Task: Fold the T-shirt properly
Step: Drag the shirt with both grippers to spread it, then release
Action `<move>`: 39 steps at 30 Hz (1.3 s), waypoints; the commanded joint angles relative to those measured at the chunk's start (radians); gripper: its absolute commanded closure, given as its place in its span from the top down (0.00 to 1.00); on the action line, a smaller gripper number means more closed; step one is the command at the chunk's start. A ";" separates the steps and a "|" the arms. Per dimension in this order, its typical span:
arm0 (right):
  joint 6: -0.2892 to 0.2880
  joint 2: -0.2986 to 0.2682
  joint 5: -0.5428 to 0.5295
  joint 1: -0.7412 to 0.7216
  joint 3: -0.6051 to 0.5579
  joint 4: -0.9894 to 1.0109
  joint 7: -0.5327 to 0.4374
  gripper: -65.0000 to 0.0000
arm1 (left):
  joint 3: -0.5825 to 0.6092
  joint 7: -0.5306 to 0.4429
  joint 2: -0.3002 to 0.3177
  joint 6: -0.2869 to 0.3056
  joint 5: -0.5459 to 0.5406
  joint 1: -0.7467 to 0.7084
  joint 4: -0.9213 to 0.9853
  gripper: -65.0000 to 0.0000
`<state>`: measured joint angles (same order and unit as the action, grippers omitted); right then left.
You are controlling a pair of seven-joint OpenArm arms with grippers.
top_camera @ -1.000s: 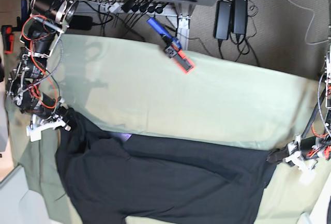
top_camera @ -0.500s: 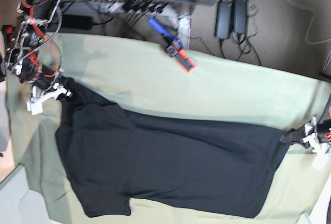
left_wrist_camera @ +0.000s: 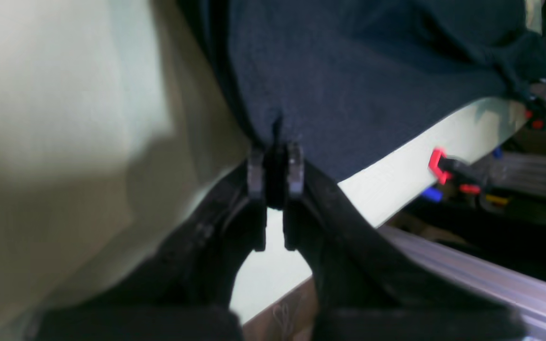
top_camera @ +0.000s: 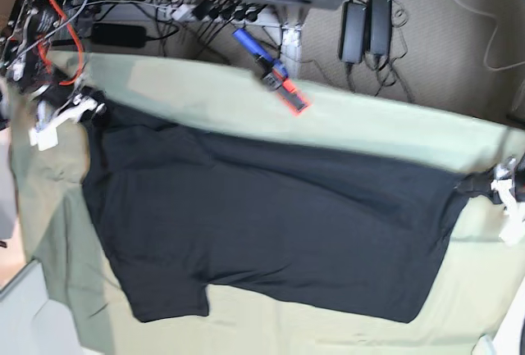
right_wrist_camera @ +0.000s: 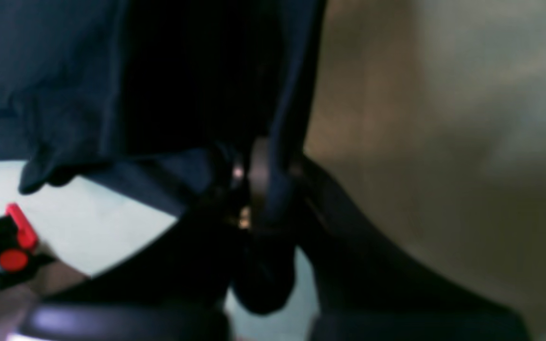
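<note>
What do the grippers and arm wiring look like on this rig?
The left gripper has matte black curved fingers ending in flat grey ribbed pads. The right gripper is likewise black, blurred. In the base view, white plastic brackets sit at both wrists, and the right arm carries exposed red and black cables.

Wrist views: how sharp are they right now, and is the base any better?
Left wrist: T-shirt weave fairly sharp, tablecloth smeared. Right wrist: soft throughout, T-shirt fold near-black. Base: slightly motion-blurred, edges bowed by the lens.
</note>
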<state>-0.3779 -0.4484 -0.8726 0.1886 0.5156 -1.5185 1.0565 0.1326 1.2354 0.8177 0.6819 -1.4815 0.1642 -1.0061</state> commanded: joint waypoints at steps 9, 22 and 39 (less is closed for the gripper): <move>-0.075 -0.037 -0.022 0.118 0.073 -0.092 -0.004 0.00 | -0.115 0.004 0.045 0.016 -0.002 -0.103 -0.042 0.00; -0.075 -0.039 -0.023 0.153 0.095 -0.093 -0.006 0.00 | -0.237 -0.010 0.043 0.016 -0.002 -0.281 -0.219 0.00; -0.075 -0.039 0.038 0.134 0.154 -0.149 -0.014 0.68 | -0.370 -0.034 0.046 0.016 -0.002 -0.278 -0.219 0.54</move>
<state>-0.3801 -0.4625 -0.8196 0.3294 0.6575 -1.6505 1.0595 -0.2283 1.2121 0.8341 0.6861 -1.4628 -0.1238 -1.2152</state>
